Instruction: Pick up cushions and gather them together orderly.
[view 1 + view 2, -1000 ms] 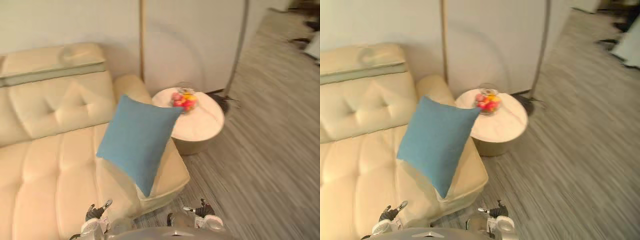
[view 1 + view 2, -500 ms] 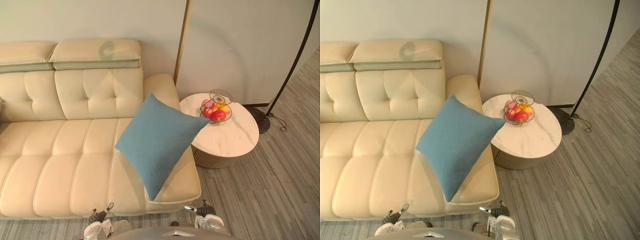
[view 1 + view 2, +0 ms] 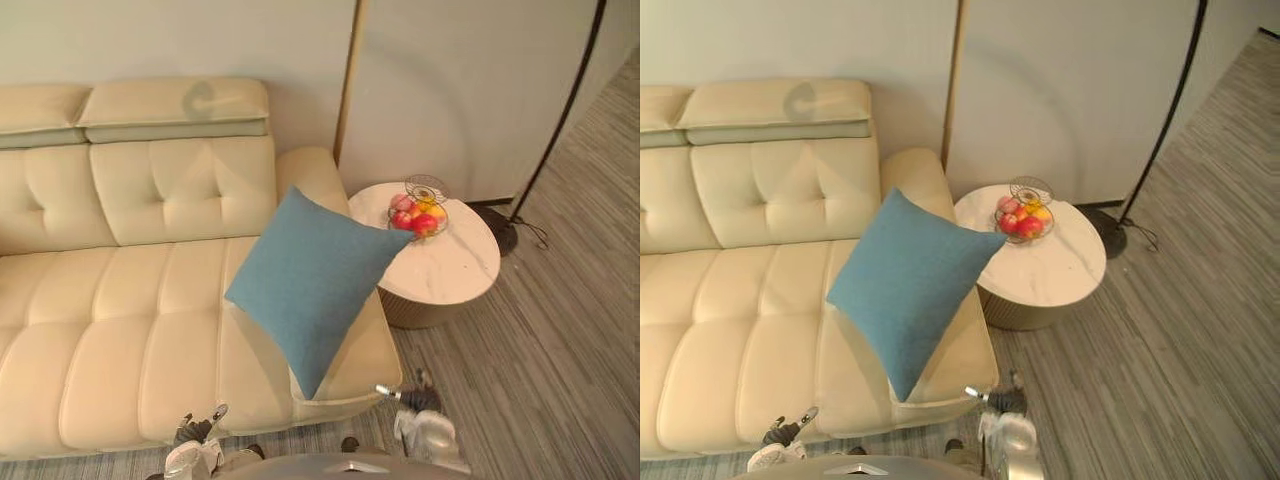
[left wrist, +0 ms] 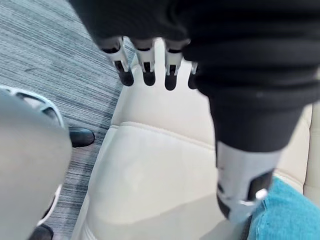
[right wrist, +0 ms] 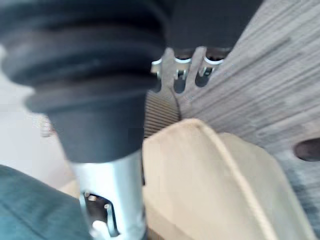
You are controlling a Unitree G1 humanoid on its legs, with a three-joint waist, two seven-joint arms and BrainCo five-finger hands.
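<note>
The blue cushion (image 3: 315, 285) stands tilted on one corner at the right end of the cream sofa (image 3: 120, 300), and neither hand grasps it. What props it from behind is hidden. Its 3 o'clock corner overlaps the rim of the round side table (image 3: 455, 275), but contact there cannot be judged. A wire fruit basket (image 3: 420, 208) sits at the tabletop's 11 o'clock. The floor lamp (image 3: 565, 110) is cut off at the top edge. The left hand (image 3: 195, 455) lies at the cushion's 7 o'clock and the right hand (image 3: 425, 435) at its 5 o'clock. Each wrist view shows its own fingers (image 4: 145, 62) (image 5: 182, 70) hanging relaxed and empty over the sofa's edge. A cushion corner shows beside each thumb.
</note>
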